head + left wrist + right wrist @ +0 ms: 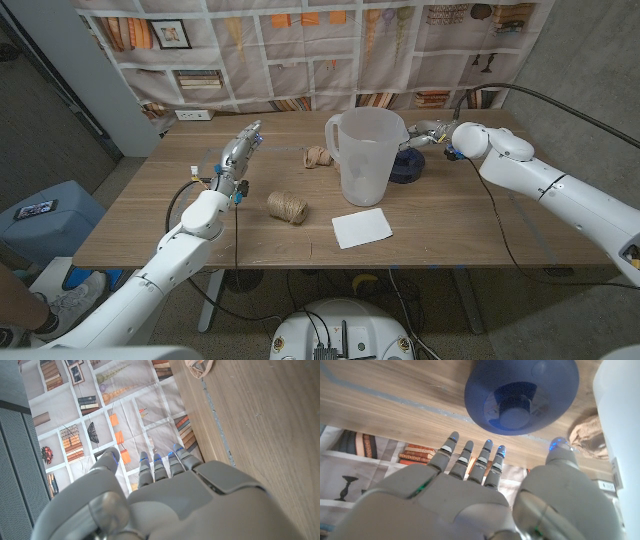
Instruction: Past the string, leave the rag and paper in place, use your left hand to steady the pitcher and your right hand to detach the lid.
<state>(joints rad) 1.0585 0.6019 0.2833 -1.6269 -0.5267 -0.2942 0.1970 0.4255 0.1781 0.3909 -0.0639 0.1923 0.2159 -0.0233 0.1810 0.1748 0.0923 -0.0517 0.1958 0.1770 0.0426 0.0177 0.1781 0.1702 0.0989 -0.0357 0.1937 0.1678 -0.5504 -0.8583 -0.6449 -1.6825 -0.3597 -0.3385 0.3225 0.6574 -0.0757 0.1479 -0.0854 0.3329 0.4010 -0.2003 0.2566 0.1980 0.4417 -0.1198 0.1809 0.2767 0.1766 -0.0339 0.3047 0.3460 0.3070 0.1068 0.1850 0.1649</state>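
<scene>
Hands: right hand (428,131) hovering w/ fingers spread, gripping nothing, just beside lid (407,165); left hand (240,153) raised over table (150,215), fingers extended, holding nothing. Lid is lying on table, touching or nearly touching pitcher (362,155) on its right. Pitcher standing upright, mid-table. String (287,207) sitting front-left of pitcher; paper (361,227) lying in front; rag (318,157) lying left of it.

translucent plastic pitcher (363,155), glossy lid (406,165), wooden table (470,215)
</scene>
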